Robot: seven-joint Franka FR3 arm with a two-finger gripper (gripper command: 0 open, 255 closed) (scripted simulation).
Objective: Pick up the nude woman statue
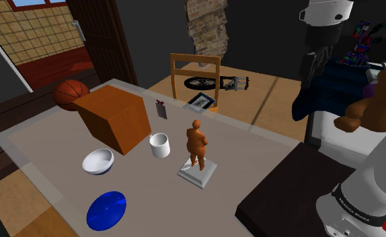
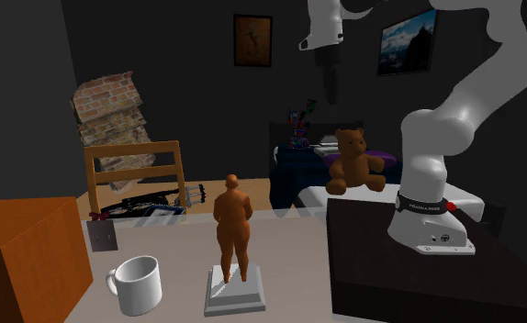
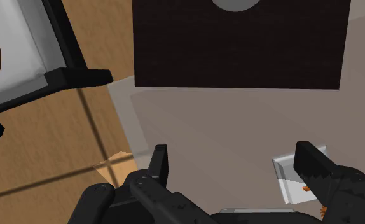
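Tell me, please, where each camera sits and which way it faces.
Shoulder view: high beside the stand, looking down over the table at the statue; the base of the arm shows.
Second exterior view: low near the table, looking across it past the statue toward a dark wall; arm and stand show.
Wrist view: on the hand, looking down at table and stand; the open gripper shows.
Both exterior views share statue, mug and bear.

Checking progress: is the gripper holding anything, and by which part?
Nothing is held. The gripper is open with nothing between its fingers; the orange statue stands on the table.
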